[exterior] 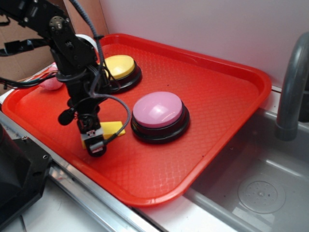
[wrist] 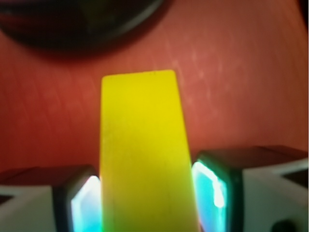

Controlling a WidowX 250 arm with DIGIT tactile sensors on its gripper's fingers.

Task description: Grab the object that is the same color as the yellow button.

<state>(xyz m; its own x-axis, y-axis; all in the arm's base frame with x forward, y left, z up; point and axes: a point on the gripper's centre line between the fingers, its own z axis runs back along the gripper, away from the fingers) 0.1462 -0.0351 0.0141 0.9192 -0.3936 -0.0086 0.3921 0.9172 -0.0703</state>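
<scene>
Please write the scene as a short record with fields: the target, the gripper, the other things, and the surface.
target: yellow wedge block, lying on the tray beside the pink button
gripper: gripper down at the tray, one finger on each side of the block
contact: fingers look pressed to the block's sides in the wrist view
others: yellow button, pink button, pink toy at the left edge
surface: red tray next to a sink

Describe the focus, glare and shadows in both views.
Wrist view: everything is soft, the yellow block blurred at its edges, the fingers glowing with cyan-green glare, the dark button base at the top a smear. Exterior view: sharp and evenly lit, soft highlights on the pink button and red tray, faint shadow under the gripper.
</scene>
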